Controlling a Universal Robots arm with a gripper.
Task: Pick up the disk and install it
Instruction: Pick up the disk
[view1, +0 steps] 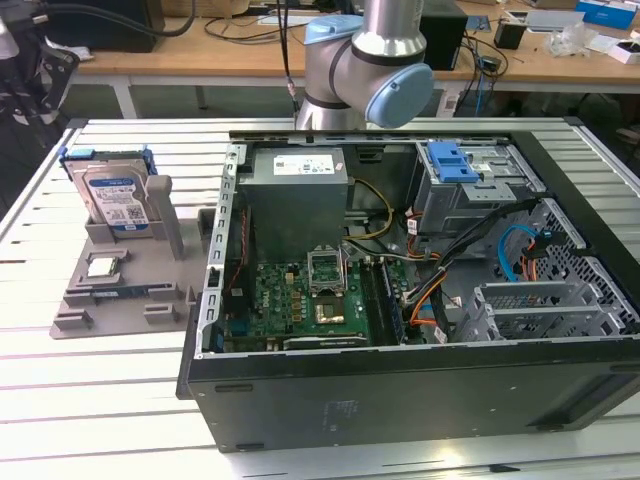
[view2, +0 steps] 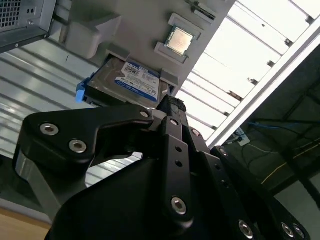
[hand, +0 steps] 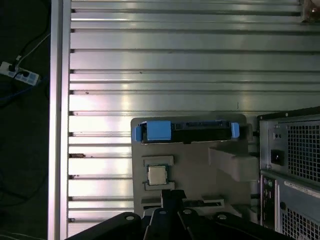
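The disk (view1: 115, 200) stands upright in a slot of the grey holder (view1: 130, 290) at the exterior view's left, its blue-and-white label facing out and a blue bracket around it. In the second wrist view the disk (view2: 137, 80) lies beyond my gripper (view2: 170, 104), well apart from it. The first wrist view looks down on the disk's (hand: 200, 126) top edge, and the gripper (hand: 171, 194) is off to one side over the holder. The black fingers meet at their tips with nothing between them.
A small square silver chip (view1: 103, 266) rests on the holder beside the disk. The open computer case (view1: 400, 380) lies on the slatted table (view1: 60, 400), with a metal drive cage (view1: 470, 200) and blue latch (view1: 452, 160) at its far right. The arm (view1: 370, 60) rises behind the case.
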